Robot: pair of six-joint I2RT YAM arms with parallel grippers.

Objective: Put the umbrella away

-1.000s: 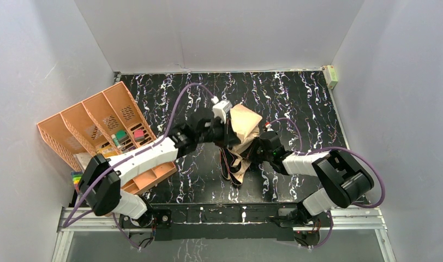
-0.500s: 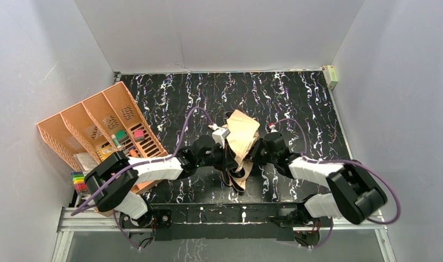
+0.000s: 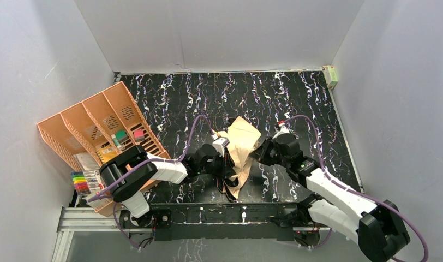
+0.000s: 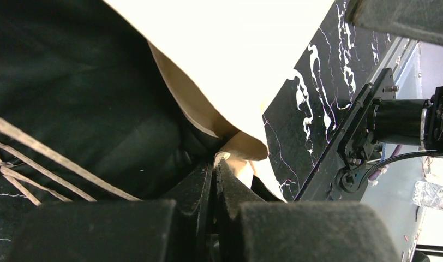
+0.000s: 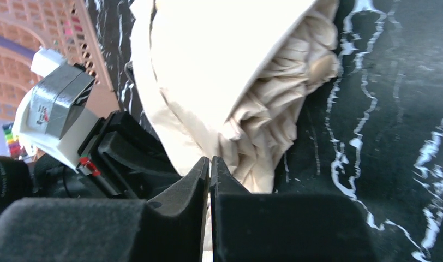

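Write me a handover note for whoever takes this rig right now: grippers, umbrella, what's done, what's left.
Left gripper: shut, tips at a fold of the tan-and-black compact folding umbrella; a pinch on cloth cannot be confirmed.
Right gripper: jaws together at the umbrella's bunched tan edge; same doubt.
Umbrella: lying on the black marbled table between both arms, cloth loose and crumpled.
Done: it is collapsed, not spread open.
To do: gather the folds, wrap and fasten it.

R gripper [image 5: 209,164] btm centre, black fingers nearly together, tips at edge of crumpled beige fabric umbrella canopy [image 5: 225,71] on black white-veined marble tabletop [image 5: 383,109]. Left: grey-taped white block [image 5: 58,106]; orange lattice plastic organizer [image 5: 45,33] behind.
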